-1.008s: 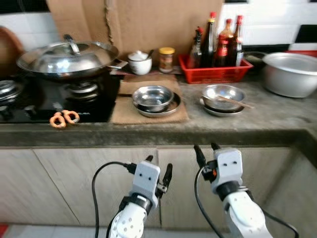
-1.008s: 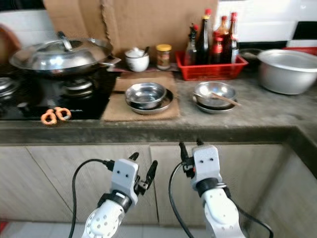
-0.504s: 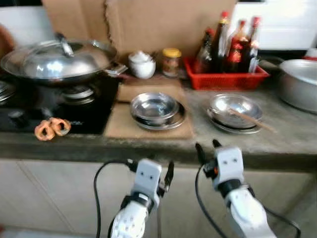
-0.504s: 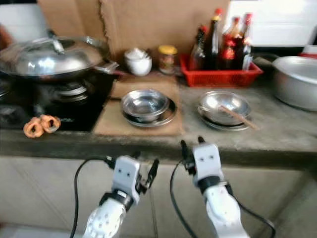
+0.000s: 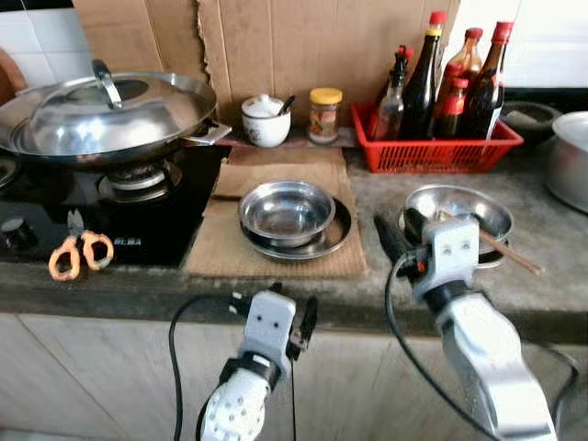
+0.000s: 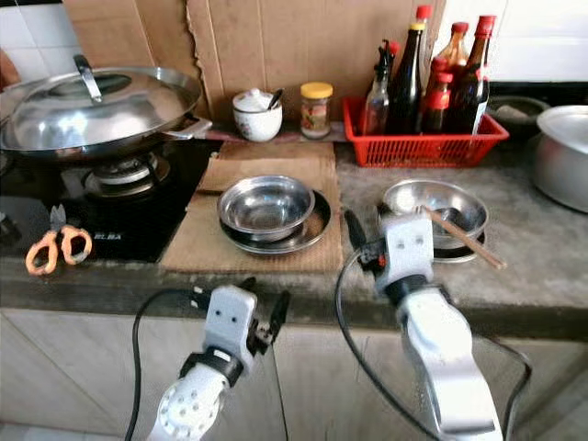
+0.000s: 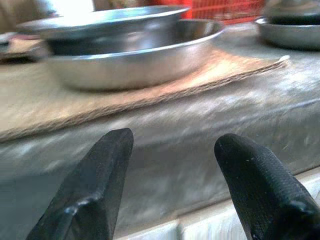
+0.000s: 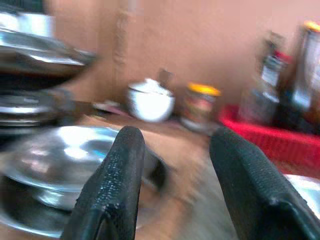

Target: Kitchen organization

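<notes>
Right claw (image 5: 397, 230) is raised over the counter's front edge, fingers spread, gripping nothing, just beside the right-hand bowl (image 5: 458, 206). Left claw (image 5: 290, 309) hangs lower, below the counter (image 5: 542, 241) edge in front of the cupboards, its fingers also apart and bare.

From the head views: two steel bowls, each nested in a plate. One bowl (image 5: 287, 209) sits on a cardboard mat (image 5: 223, 248) mid-counter; the right-hand one holds a wooden stick (image 5: 501, 251) pointing toward the front edge. One red basket (image 5: 434, 152) at the back edge holds about five bottles (image 5: 424, 81). Beside it stand one jar (image 5: 324, 115) with a yellow lid and one white cup (image 5: 266, 120). One lidded wok (image 5: 101, 108) sits on the black stove (image 5: 55, 213) at the counter's left end, and one pair of orange scissors (image 5: 72, 254) lies at the stove's front edge. One large pot (image 5: 571, 161) is at the right edge.

Left wrist view: both black fingers (image 7: 87, 195) spread wide, the counter's front face between them, and the mat with its plate (image 7: 135, 62) and bowl above, seen side-on at rim height.

Right wrist view, blurred: parted fingers (image 8: 112, 185) frame the cup, jar and basket corner, with the mat's bowl below.
</notes>
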Available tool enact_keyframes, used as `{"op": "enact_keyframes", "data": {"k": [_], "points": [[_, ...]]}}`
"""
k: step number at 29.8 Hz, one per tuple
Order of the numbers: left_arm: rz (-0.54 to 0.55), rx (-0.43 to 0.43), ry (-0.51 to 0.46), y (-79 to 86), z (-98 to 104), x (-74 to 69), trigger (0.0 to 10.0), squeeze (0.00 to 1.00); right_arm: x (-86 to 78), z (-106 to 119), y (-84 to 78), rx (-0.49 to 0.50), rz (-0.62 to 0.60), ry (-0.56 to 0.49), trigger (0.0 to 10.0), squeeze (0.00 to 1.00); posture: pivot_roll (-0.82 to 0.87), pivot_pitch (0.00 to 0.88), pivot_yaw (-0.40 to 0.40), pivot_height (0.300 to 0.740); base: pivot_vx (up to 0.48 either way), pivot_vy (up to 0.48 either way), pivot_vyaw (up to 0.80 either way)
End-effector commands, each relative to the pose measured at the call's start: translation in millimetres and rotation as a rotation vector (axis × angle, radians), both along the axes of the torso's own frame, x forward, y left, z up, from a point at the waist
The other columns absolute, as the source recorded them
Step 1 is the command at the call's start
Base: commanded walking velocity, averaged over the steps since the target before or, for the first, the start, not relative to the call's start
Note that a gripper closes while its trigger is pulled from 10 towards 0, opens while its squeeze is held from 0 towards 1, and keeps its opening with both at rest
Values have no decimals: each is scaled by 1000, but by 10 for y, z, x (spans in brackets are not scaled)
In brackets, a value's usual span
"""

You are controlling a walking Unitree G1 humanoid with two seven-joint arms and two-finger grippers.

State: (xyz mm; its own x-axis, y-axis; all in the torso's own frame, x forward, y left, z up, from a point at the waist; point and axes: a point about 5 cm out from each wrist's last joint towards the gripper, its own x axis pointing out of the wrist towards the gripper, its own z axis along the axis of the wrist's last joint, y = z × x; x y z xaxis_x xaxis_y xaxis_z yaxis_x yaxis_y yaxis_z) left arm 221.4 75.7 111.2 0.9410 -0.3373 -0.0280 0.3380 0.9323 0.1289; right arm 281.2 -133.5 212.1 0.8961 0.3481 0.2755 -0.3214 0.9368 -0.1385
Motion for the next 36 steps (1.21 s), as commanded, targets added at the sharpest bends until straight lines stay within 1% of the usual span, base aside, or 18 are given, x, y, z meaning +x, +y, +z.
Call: {"op": "enact_keyframes", "data": {"k": [1,2,5,7,8,9,13,16,20,21,24,27,28,31,32,33,34,36], "points": [[4,2,0,4,14,-3,10000,0,88,28,0,-17,39,31,10000,365,107,0,-40,740,0,0,0],[4,2,0,2,14,-6,10000,0,115,57,15,-27,60,27,10000,1000,108,0,-44,740,0,0,0],[7,4,0,-2,15,-14,10000,0,176,126,90,-51,148,27,10000,1000,113,0,-47,740,0,0,0],[7,4,1,-3,15,-18,10000,0,189,134,117,-68,170,33,10000,1000,117,0,-51,740,0,0,0],[10,3,1,-3,20,-25,10000,0,205,140,163,-77,205,48,10000,329,121,2,-59,740,0,0,0],[15,2,2,-2,23,-30,10000,0,220,127,203,-87,223,57,10000,0,122,4,-60,740,0,0,0],[19,1,4,-4,23,-35,10000,0,239,105,240,-94,242,69,10000,0,124,6,-64,740,0,0,0],[20,-1,5,-8,25,-38,10000,0,253,120,280,-127,264,54,10000,0,122,9,-62,740,0,0,0],[20,-3,6,-11,27,-38,10000,0,302,128,329,-203,284,75,10000,0,123,10,-64,740,0,0,0],[19,-3,6,-14,26,-36,10000,0,364,123,341,-283,283,105,10000,0,122,9,-64,740,0,0,0],[16,-3,5,-19,27,-33,10000,0,445,126,337,-370,285,134,10000,0,120,7,-67,740,0,0,0],[16,-2,6,-25,25,-30,10000,0,504,140,330,-418,292,150,10000,0,121,3,-70,740,0,0,0],[15,-2,5,-29,25,-31,10000,0,565,176,323,-452,284,151,10000,0,121,4,-68,740,0,0,0],[15,-3,5,-38,23,-26,10000,0,674,270,338,-505,297,165,10000,0,122,1,-76,740,0,0,0],[15,-3,5,-38,23,-26,10000,0,674,270,338,-505,297,165,10000,0,122,1,-76,740,0,0,0],[14,-4,5,-42,21,-25,10000,0,703,306,355,-539,322,158,10000,0,120,0,-77,740,0,0,0],[14,-4,5,-47,19,-26,10000,0,730,333,356,-551,330,161,10000,0,122,0,-79,740,0,0,0],[14,-3,5,-48,17,-26,10000,0,740,338,353,-551,330,165,10000,0,123,0,-81,740,0,0,0]]}}
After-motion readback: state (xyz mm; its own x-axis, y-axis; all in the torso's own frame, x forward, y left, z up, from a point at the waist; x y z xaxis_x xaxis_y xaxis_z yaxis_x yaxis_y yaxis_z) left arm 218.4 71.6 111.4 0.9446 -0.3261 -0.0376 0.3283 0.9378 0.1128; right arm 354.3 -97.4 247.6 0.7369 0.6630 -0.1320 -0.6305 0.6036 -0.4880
